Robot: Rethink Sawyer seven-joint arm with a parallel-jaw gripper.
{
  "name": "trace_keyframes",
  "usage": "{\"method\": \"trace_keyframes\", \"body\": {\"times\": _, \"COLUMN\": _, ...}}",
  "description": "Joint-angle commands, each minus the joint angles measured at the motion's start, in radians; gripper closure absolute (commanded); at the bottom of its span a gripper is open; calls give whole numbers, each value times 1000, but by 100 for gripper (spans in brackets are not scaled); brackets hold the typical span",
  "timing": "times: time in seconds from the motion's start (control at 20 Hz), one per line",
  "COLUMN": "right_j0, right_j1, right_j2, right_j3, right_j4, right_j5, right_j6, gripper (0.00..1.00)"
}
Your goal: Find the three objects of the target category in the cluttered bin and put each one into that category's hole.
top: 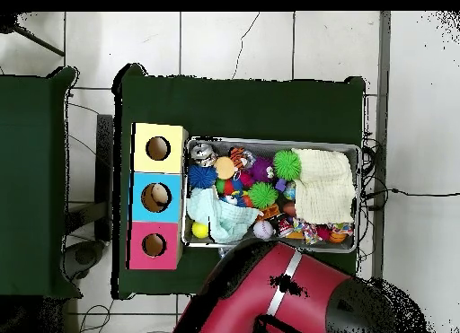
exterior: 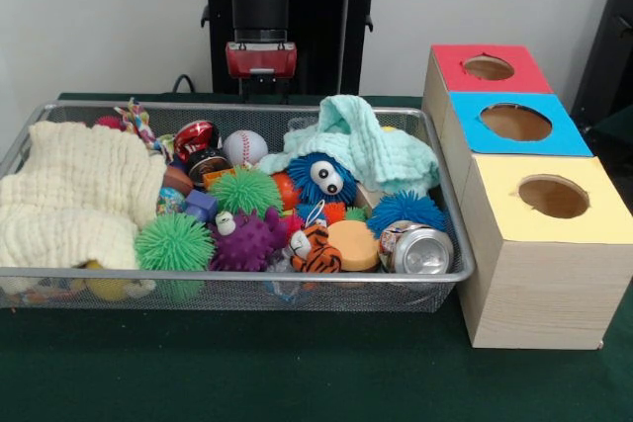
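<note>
The silver wire-mesh bin (exterior: 237, 280) sits mid-table, full of clutter; it also shows in the overhead view (top: 357, 152). In it lie a baseball (exterior: 244, 147), a blue furry toy with eyes (exterior: 321, 178), green spiky balls (exterior: 244, 190), a purple spiky ball (exterior: 247, 239), a tiger toy (exterior: 315, 249), an orange disc (exterior: 353, 244) and a crushed can (exterior: 417, 249). A cream cloth (exterior: 74, 195) and a mint cloth (exterior: 366, 140) cover other items. My gripper (exterior: 262, 86) hangs just behind the bin's far rim, above the table.
Three wooden boxes with round holes stand in a row beside the bin: red top (exterior: 450, 78), blue top (exterior: 579, 140), yellow top (exterior: 598, 224). My red arm (top: 287, 293) fills the overhead view's bottom. Green cloth covers the table (exterior: 297, 363).
</note>
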Motion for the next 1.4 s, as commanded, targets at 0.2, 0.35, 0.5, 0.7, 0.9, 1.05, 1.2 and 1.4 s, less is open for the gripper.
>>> {"method": "trace_keyframes", "body": {"times": 0.2, "right_j0": 0, "right_j1": 269, "right_j2": 199, "right_j3": -561, "right_j4": 279, "right_j5": 221, "right_j6": 107, "gripper": 0}}
{"method": "trace_keyframes", "body": {"times": 0.35, "right_j0": 2, "right_j1": 266, "right_j2": 195, "right_j3": -561, "right_j4": 270, "right_j5": 223, "right_j6": 105, "gripper": 0}}
{"method": "trace_keyframes", "body": {"times": 0.5, "right_j0": 5, "right_j1": 265, "right_j2": 193, "right_j3": -561, "right_j4": 274, "right_j5": 232, "right_j6": 105, "gripper": 0}}
{"method": "trace_keyframes", "body": {"times": 0.7, "right_j0": -11, "right_j1": 258, "right_j2": 210, "right_j3": -576, "right_j4": 229, "right_j5": 309, "right_j6": 119, "gripper": 0}}
{"method": "trace_keyframes", "body": {"times": 0.9, "right_j0": -63, "right_j1": 236, "right_j2": 259, "right_j3": -583, "right_j4": 161, "right_j5": 433, "right_j6": 152, "gripper": 0}}
{"method": "trace_keyframes", "body": {"times": 1.05, "right_j0": -82, "right_j1": 211, "right_j2": 285, "right_j3": -581, "right_j4": 129, "right_j5": 538, "right_j6": 135, "gripper": 0}}
{"method": "trace_keyframes", "body": {"times": 1.2, "right_j0": -81, "right_j1": 191, "right_j2": 290, "right_j3": -577, "right_j4": 147, "right_j5": 635, "right_j6": 94, "gripper": 0}}
{"method": "trace_keyframes", "body": {"times": 1.4, "right_j0": -86, "right_j1": 169, "right_j2": 310, "right_j3": -591, "right_j4": 106, "right_j5": 694, "right_j6": 64, "gripper": 0}}
